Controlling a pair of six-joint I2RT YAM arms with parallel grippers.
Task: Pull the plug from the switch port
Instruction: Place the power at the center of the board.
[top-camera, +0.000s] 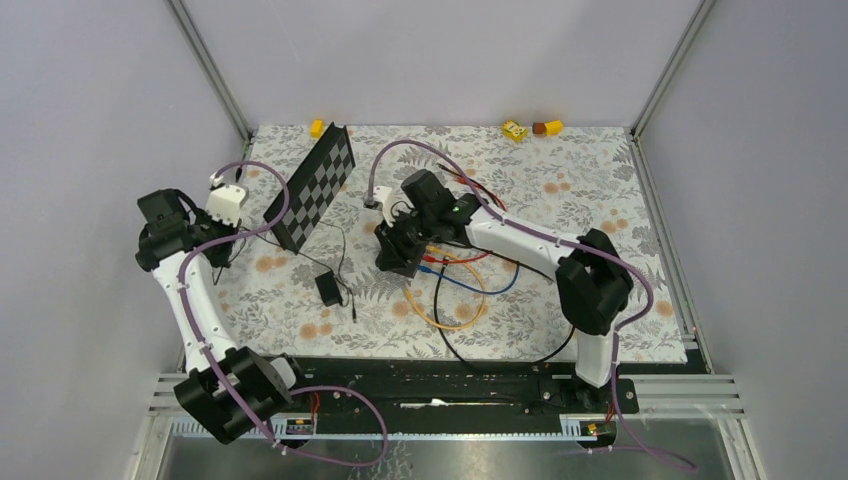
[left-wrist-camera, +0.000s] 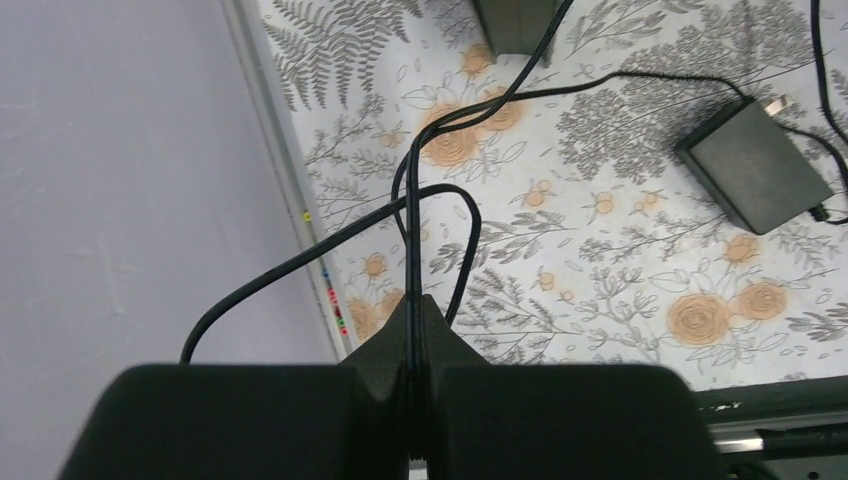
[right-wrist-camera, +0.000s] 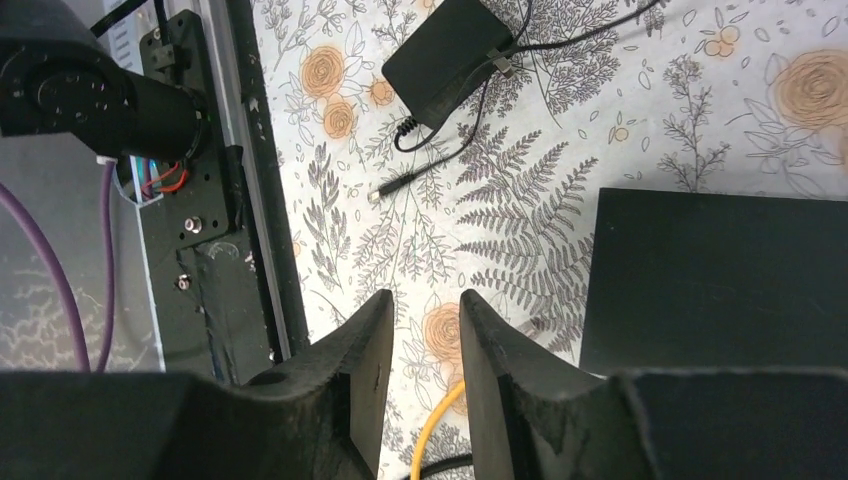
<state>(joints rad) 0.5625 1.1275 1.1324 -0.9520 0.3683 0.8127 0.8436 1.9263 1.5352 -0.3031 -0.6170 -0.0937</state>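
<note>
Parted a little, the right claw (right-wrist-camera: 424, 300) is seen with only floral print showing through its gap, so nothing is clamped in it. Just beside it, on its right in the wrist view, the switch, a flat matte-black rectangular box (right-wrist-camera: 718, 282), is laid flat on the floral-printed counter (right-wrist-camera: 520, 190); its ports cannot be made out. A thin yellow cable (right-wrist-camera: 436, 428) is seen just below the gap. Farther off, a small black adapter block (right-wrist-camera: 446, 58) is laid on the counter. A thin black wire (left-wrist-camera: 410, 240) is pinched by the left claw (left-wrist-camera: 415, 305), which is closed tight on it near the counter's left edge. A black-and-grey chequered board (top-camera: 312, 188) is seen toward the far left, well apart from the switch.
</note>
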